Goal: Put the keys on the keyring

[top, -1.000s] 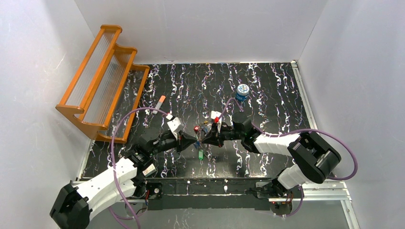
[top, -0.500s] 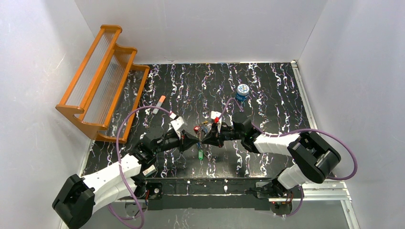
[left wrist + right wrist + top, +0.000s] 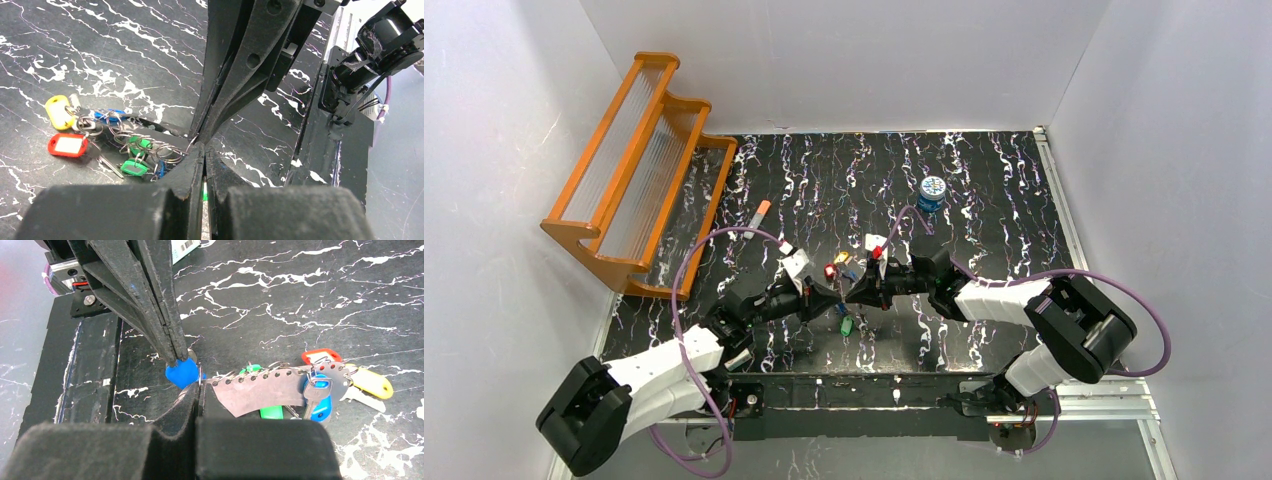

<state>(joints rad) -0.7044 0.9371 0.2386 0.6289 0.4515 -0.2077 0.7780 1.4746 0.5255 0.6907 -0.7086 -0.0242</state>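
Observation:
My two grippers meet tip to tip over the middle of the table. The keyring is a pale grey curved band with a row of holes. My right gripper is shut on its near end. Several keys with red, yellow, blue and green heads hang from it on wire rings. My left gripper is shut, and a blue key hangs right at its tips, touching the right fingertips. One green key hangs from the keyring below both grippers.
An orange wooden rack leans at the back left. An orange-tipped white tube lies near it. A small blue tin stands behind the right arm. White walls close in the dark marbled table.
My left arm has moved down a little, with its tips against the right gripper. The hanging keys shifted slightly. The right arm stayed put.

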